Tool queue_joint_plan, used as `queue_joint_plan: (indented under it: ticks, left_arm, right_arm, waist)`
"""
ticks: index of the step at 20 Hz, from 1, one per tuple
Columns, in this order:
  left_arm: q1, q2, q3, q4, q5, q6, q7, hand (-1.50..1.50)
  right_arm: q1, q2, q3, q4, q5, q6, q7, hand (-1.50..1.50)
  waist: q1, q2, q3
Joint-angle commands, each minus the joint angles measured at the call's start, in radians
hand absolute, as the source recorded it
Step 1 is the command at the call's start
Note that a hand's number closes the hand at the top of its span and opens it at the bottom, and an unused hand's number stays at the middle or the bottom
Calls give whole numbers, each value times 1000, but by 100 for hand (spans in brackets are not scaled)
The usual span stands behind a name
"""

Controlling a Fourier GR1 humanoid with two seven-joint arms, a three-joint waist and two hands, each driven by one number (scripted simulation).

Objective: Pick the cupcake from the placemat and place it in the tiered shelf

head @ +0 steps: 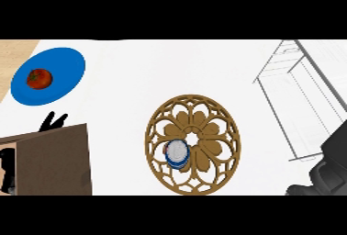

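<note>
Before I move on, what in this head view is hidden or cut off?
- Left hand: only fingertips show above the brown box.
- Right hand: cut by the right edge; fingers unreadable.
- Tiered shelf: runs off the right edge.
- Cupcake on the placemat: only its top and part of its side show.

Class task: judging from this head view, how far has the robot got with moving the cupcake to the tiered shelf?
Nothing is done yet: the cupcake sits on the round brown placemat. In hand: the right hand shows at the right edge near the white tiered shelf, holding nothing visible. Left: reach, grasp, lift, place it in the shelf.
</note>
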Motion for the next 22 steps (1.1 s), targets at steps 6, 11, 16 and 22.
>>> queue_joint_plan:
  ticks: [6, 11, 16, 22]
  left_arm:
    - [-45, 28, 17, 63, -85, 41, -35, 0]
    - [-13, 28, 23, 55, -74, 39, -56, 0]
    - [-8, 24, 24, 73, -71, 51, -56, 0]
    - [43, 66, 35, 25, -44, 67, -37, 0]
  right_arm:
    - [-34, 52, 62, -268, -61, -37, 58, -150]
    - [-85, 59, 171, -486, 6, 136, 82, -150]
    - [-140, 60, 296, -636, 215, 317, 101, -150]
    - [-214, 59, 349, -711, 347, 541, 77, -150]
  waist:
    - [-16, -2, -6]
    - [-22, -10, -7]
    - [-39, -16, -10]
    - [-63, -42, -13]
